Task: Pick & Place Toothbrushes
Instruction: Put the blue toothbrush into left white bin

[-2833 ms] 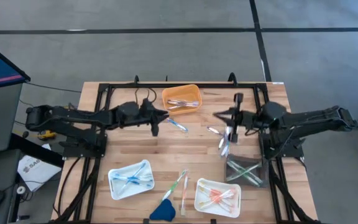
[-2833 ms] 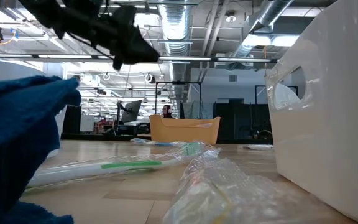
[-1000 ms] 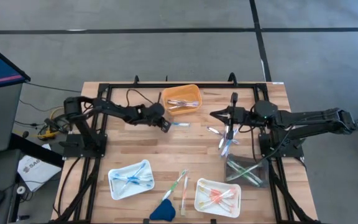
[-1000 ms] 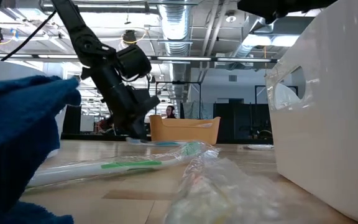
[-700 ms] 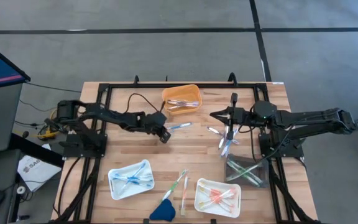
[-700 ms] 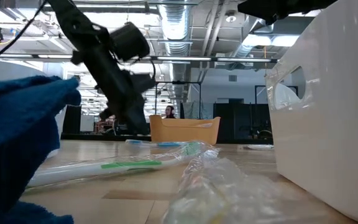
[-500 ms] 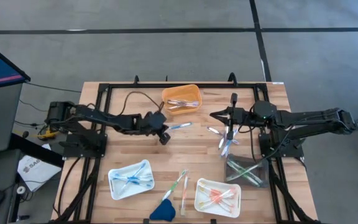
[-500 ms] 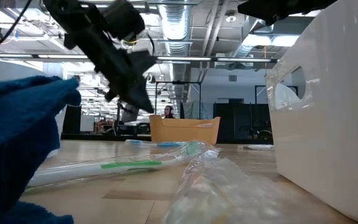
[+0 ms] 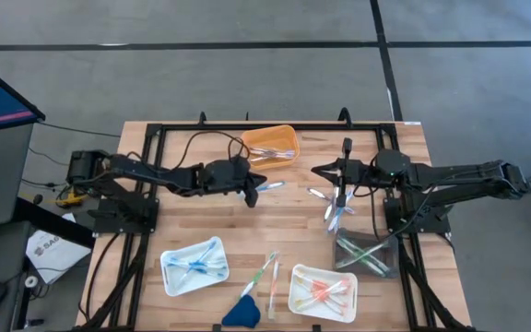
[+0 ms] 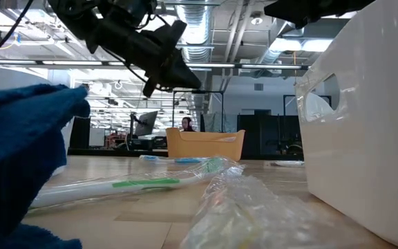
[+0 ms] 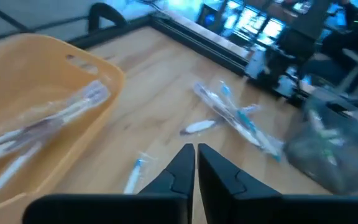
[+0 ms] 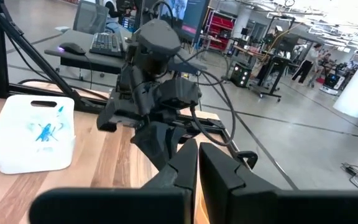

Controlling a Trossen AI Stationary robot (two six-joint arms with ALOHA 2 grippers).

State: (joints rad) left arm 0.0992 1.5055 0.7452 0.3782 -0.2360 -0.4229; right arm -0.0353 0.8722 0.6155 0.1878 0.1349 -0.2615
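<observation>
While no brand, label or writing can be read, the left end effector hovers clenched and empty, a wrapped blue toothbrush lying on the tabletop just beside its tip and the orange tray of toothbrushes just beyond. Across from it, the right end effector hangs clenched above more loose toothbrushes.

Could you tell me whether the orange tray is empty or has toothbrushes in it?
Not empty: the orange tray holds a few wrapped toothbrushes, seen from above and in the left wrist view.
</observation>
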